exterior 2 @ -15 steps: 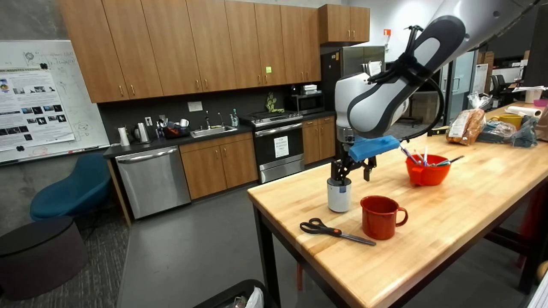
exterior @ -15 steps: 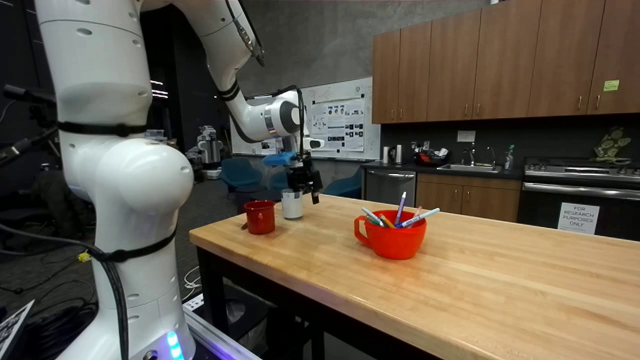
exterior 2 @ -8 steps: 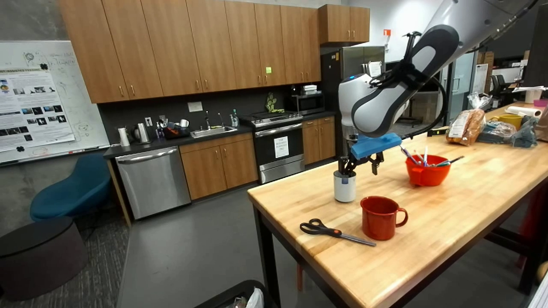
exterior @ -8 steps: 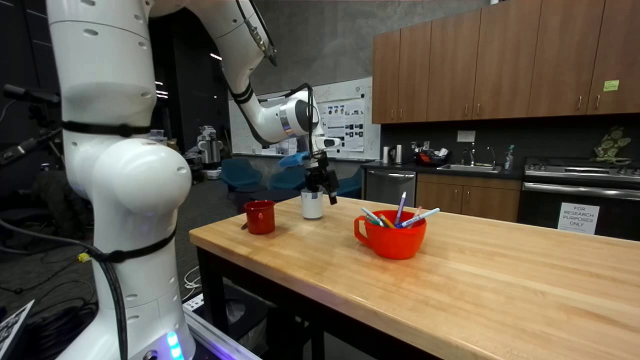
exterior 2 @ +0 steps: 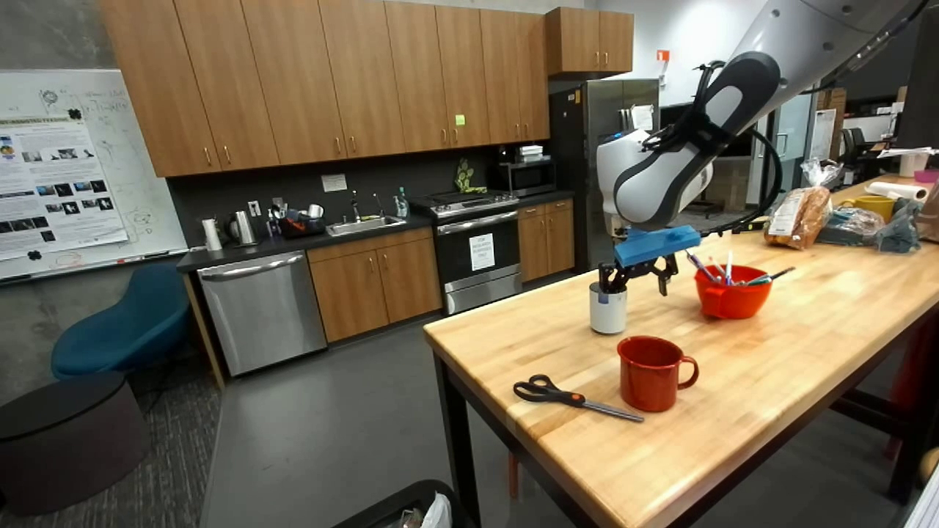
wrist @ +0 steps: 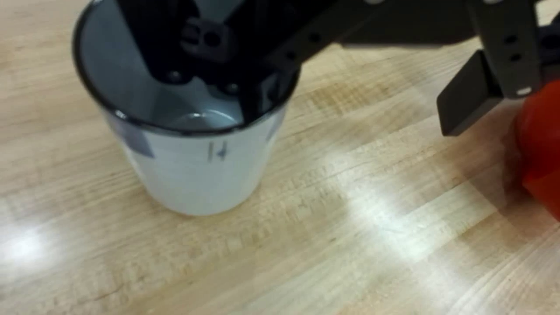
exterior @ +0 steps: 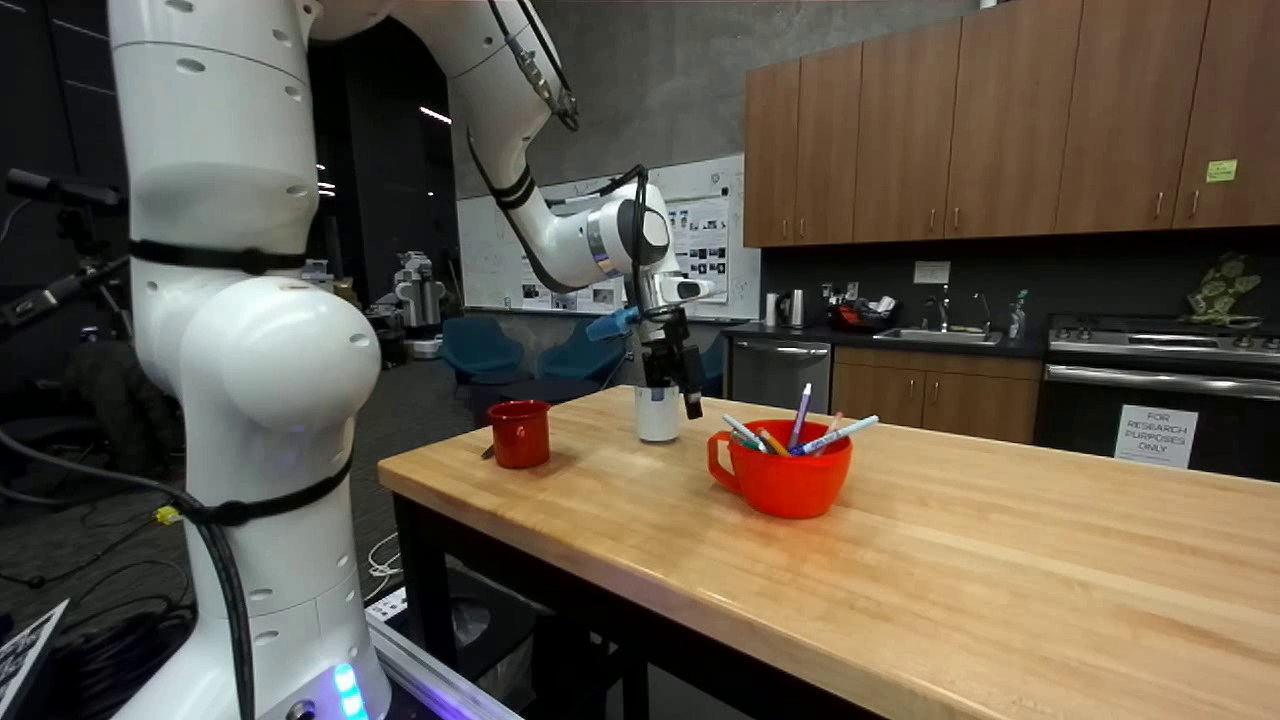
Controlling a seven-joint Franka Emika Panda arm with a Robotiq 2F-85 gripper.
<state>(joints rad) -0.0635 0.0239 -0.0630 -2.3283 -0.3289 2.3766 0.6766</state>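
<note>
Gripper had its jaws spread wide, w/ one finger down inside the wht cup & the other outside it, nr the red bowl; cup was upright at the tabletop, shown btwn bowl & dk red mug in an ext view; couldn't tell if the finger touched its wall or if its base met the tabletop. Bowl had a handle & held several markers; mug stood apart from gripper, w/ blk-handled scissors lying just beside it.
</note>
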